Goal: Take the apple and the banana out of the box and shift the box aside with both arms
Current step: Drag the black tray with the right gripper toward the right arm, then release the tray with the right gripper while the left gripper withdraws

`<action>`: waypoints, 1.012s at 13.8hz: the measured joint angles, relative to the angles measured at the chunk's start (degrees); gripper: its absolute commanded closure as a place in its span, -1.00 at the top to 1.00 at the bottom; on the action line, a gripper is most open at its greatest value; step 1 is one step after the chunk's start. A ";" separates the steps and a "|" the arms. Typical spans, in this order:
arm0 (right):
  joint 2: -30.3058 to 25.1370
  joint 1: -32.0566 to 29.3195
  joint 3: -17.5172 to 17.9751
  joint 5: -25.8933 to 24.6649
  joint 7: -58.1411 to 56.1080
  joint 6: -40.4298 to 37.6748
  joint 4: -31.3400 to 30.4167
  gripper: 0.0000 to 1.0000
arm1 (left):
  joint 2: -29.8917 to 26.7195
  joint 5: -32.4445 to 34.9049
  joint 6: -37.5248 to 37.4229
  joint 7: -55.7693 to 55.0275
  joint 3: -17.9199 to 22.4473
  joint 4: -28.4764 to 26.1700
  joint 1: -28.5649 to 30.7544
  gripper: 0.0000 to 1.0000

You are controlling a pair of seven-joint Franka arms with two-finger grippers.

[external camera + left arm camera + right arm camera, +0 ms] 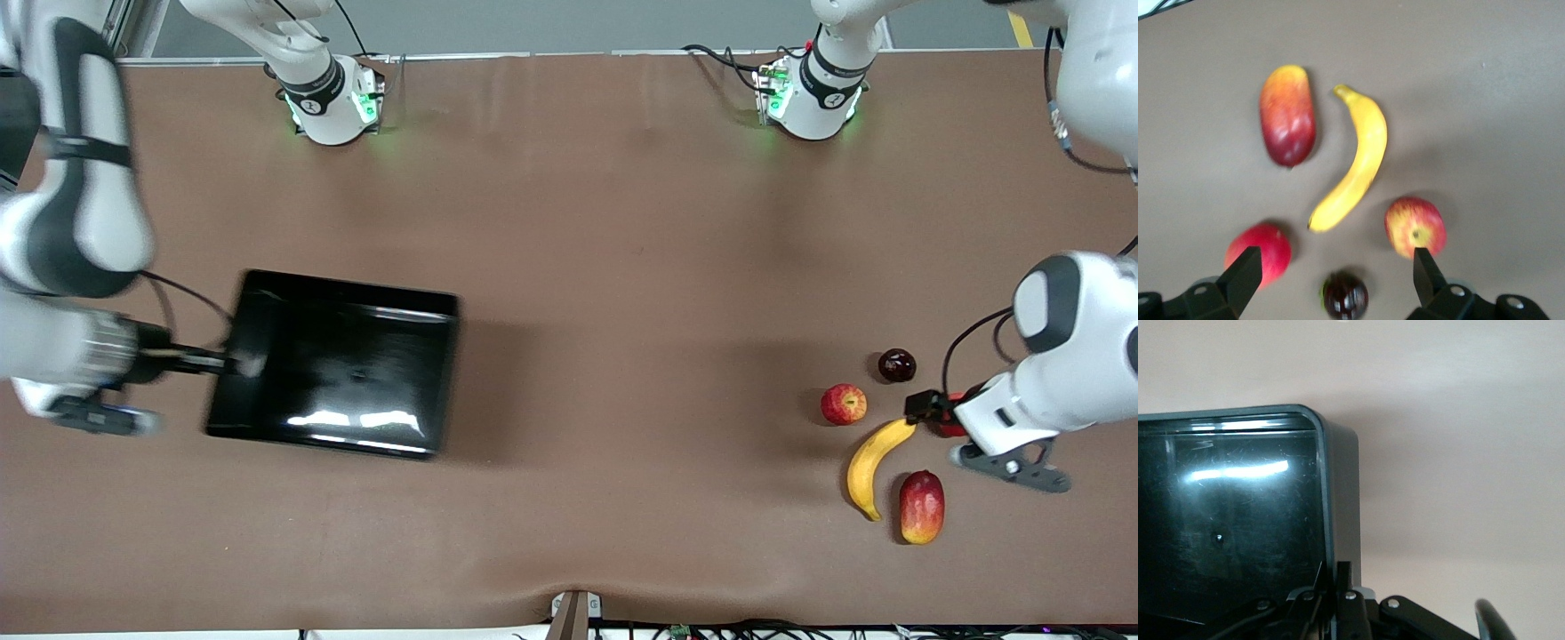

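Observation:
The black box (356, 373) is held up in the air toward the right arm's end of the table with nothing in it. My right gripper (240, 363) is shut on its end wall, one finger inside and one outside; in the right wrist view the right gripper (1338, 577) pinches that wall (1338, 473). The yellow banana (876, 462) and the small red apple (843, 404) lie toward the left arm's end. My left gripper (929, 409) hangs open over them. In the left wrist view the left gripper (1335, 270) holds nothing, above the banana (1355, 167) and apple (1415, 227).
A red-and-yellow mango (921, 507) lies beside the banana, nearest the front camera. A dark glossy round fruit (897, 365) sits farther back, and a plain red round fruit (1261, 253) lies partly under the left gripper. Brown cloth covers the table.

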 measured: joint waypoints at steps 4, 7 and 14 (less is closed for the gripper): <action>-1.62 -10.92 0.03 -3.19 -13.56 5.12 -7.05 -1.00 | -8.50 -0.54 -9.28 -4.90 -0.89 -0.15 -0.27 1.00; 3.41 -15.22 0.11 -3.44 -21.68 14.89 -10.18 -1.00 | -13.34 -4.95 -13.68 -8.96 -1.53 -0.31 -0.33 1.00; 9.56 -16.73 0.30 -2.56 -24.57 19.22 -11.63 -0.06 | -21.85 -7.75 -18.36 -13.86 -1.09 -0.47 -0.43 1.00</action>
